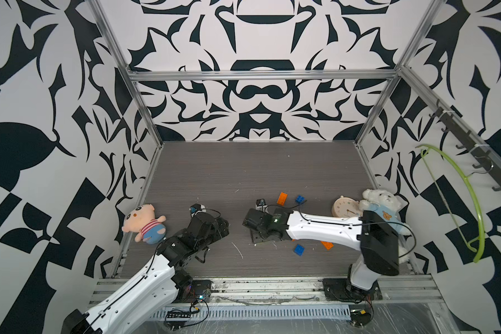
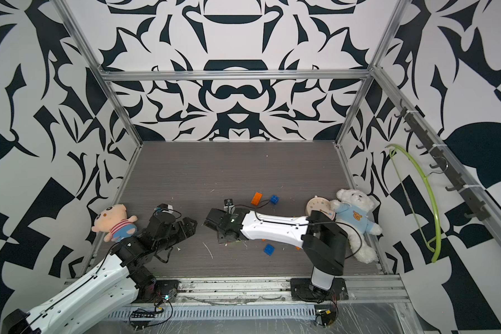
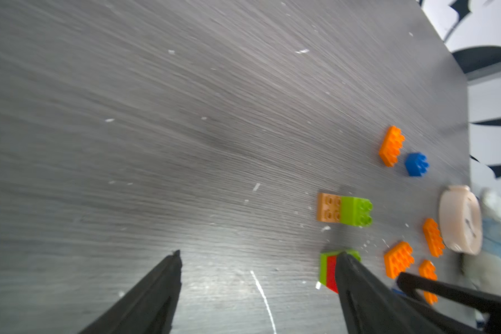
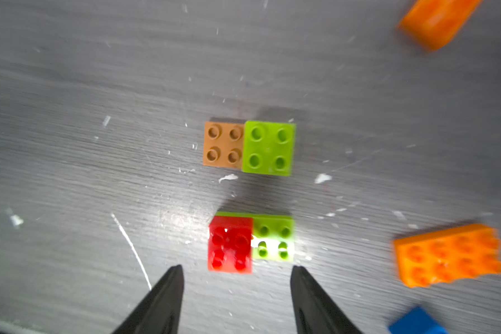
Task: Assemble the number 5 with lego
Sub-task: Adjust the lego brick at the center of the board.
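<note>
Black tapered fingers of the right claw [image 4: 237, 269] sit closest to the lens. They are spread moderately, with nothing between them and touching nothing.

Just ahead of the tips, on the grey wood-grain surface [image 4: 70, 115]:
- A red square studded plastic brick [image 4: 230, 245] is pressed onto one half of a lime green oblong studded brick [image 4: 274, 241], studs up.
- The long axis of that oblong runs crosswise to the fingers, from one tip towards the other.

Farther out, across a bare gap:
- A lime green square studded brick [image 4: 269, 148] is pressed onto one half of a tan oblong studded brick, studs up.
- The tan oblong is parallel to the lime green oblong.

Off to one side, an orange oblong studded brick [image 4: 449, 254] lies studs up and well apart from both groups. Its long axis is roughly along that same line, slightly skewed.

The left claw [image 3: 259, 254] is wide open and empty. One finger's tip overlaps the red-and-green stack in its wrist view; whether it touches cannot be told.

In both top views the right arm lies over the two groups and hides them. In a top view, a loose orange oblong brick [image 1: 282, 199] and a blue square brick [image 1: 300, 199] lie beyond the arm, near each other but apart. The orange one's long axis points towards the back wall.
</note>
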Available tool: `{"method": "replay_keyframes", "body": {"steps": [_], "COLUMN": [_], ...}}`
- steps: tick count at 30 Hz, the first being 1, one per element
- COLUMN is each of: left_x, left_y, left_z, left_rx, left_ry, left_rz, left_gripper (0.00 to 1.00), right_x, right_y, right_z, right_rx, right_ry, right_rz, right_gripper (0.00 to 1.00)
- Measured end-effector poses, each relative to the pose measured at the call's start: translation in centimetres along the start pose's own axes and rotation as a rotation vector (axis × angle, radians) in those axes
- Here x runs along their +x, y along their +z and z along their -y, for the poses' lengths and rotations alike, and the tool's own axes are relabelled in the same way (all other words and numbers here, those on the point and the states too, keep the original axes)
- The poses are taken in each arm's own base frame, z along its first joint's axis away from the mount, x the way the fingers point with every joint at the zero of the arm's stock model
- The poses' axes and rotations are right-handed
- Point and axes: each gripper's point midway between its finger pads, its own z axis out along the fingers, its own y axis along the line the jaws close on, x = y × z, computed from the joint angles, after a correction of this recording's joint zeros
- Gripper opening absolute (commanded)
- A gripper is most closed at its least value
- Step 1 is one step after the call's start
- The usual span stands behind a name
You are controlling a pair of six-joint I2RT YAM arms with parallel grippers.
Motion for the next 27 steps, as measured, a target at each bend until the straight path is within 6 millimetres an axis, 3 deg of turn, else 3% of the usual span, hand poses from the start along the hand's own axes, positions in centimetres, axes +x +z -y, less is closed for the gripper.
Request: {"method": "replay_keyframes", "body": {"steps": [4,6,9,12,15,19,27], "left_x": [0.2,0.8,2.0,3.6,5.1,6.3,5.6], "left_y": [0.8,1.2,1.7,2.2,2.8,3.1,3.2], "left_z": [2.8,4.6,7.7,10.5,12.1,12.5,12.9], "left_rx": [0.06,0.085,0.123,0.144,0.138,0.124,0.127], "left_ry": [0.037,0.07,0.133,0.199,0.241,0.254,0.219], "left_rz": [-0.062,-0.097,-0.142,-0.172,-0.181,-0.175,-0.134], "left_gripper": [0.99,0.99,0.99,0.99,0.99,0.99,0.99], "right_x": [-1.0,-0.5,0.8,2.0,2.3,1.9,2.6], "right_y": [-1.0,0.1,2.0,2.9,3.3,3.5,4.6], "right_z": [4.6,7.9,11.3,11.6,11.9,12.9,13.9], "right_rx": [-0.019,-0.008,0.031,0.029,0.043,0.057,0.063], "right_ry": [0.021,0.038,0.015,-0.082,-0.159,-0.198,-0.215], "right_rz": [0.034,-0.016,-0.105,-0.169,-0.187,-0.192,-0.263], "right_gripper": [0.8,0.81,0.82,0.83,0.84,0.85,0.85]}}
